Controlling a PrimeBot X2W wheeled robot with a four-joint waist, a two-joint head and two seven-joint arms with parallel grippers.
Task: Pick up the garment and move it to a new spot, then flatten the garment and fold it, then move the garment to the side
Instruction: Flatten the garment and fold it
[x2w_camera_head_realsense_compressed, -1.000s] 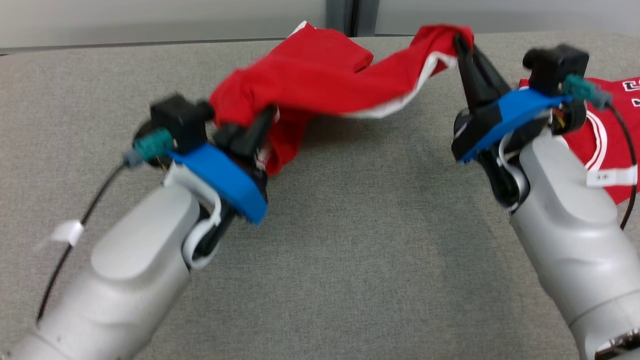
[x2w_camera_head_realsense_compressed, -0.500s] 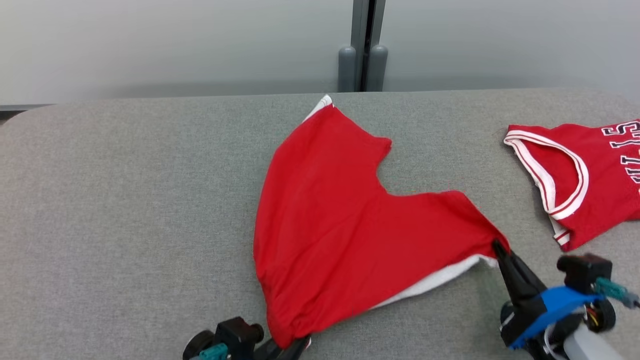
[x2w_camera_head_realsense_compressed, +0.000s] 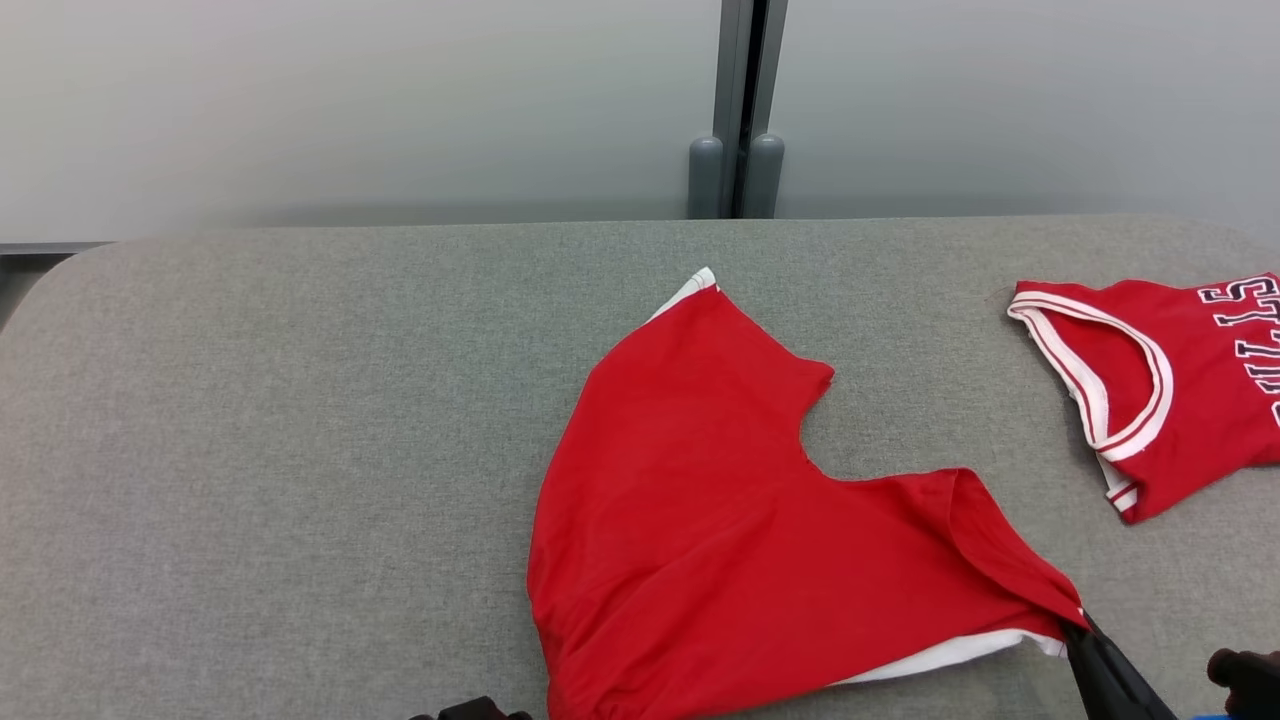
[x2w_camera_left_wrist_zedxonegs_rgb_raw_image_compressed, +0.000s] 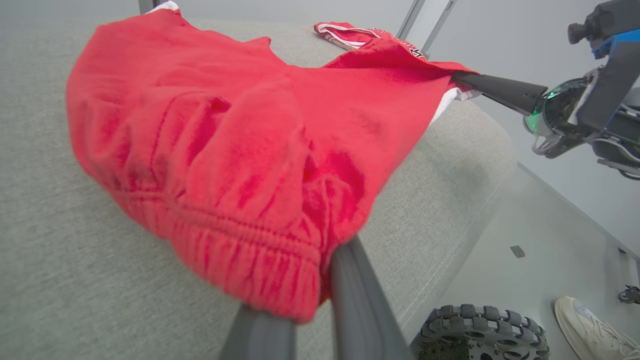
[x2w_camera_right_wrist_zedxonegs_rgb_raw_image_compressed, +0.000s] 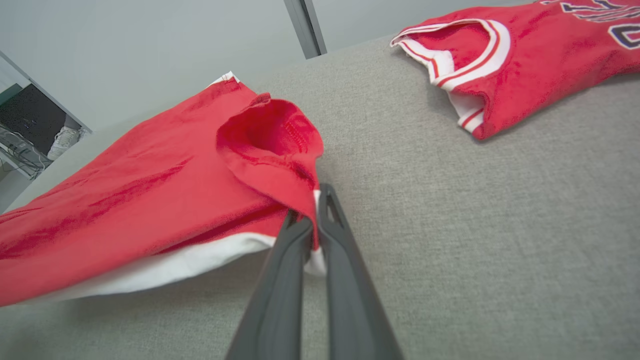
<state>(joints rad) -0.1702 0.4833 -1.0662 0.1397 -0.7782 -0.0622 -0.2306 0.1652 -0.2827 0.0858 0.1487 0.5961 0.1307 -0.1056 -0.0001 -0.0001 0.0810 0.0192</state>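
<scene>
The garment (x2w_camera_head_realsense_compressed: 720, 520), plain red with a white inner layer, lies spread on the grey table (x2w_camera_head_realsense_compressed: 300, 450), its near edge drawn toward me. My left gripper (x2w_camera_left_wrist_zedxonegs_rgb_raw_image_compressed: 315, 295) is shut on the garment's gathered elastic hem at the near left corner. My right gripper (x2w_camera_head_realsense_compressed: 1075, 632) is shut on the near right corner, where the cloth folds over and white trim shows. In the right wrist view the right gripper (x2w_camera_right_wrist_zedxonegs_rgb_raw_image_compressed: 312, 222) pinches that fold of the garment (x2w_camera_right_wrist_zedxonegs_rgb_raw_image_compressed: 150, 175). From the left wrist the garment (x2w_camera_left_wrist_zedxonegs_rgb_raw_image_compressed: 225, 125) stretches across to the right gripper (x2w_camera_left_wrist_zedxonegs_rgb_raw_image_compressed: 457, 77).
A second red jersey (x2w_camera_head_realsense_compressed: 1180, 390) with white trim and lettering lies at the table's right. A grey post (x2w_camera_head_realsense_compressed: 735, 150) stands against the wall behind. Beyond the table's near edge the left wrist view shows a robot wheel (x2w_camera_left_wrist_zedxonegs_rgb_raw_image_compressed: 480, 335) and a shoe (x2w_camera_left_wrist_zedxonegs_rgb_raw_image_compressed: 585, 330).
The head camera has tilted up. The garment, held up and bunched between both grippers a second ago, now lies spread on the table, and both grippers have drawn back to the near edge.
</scene>
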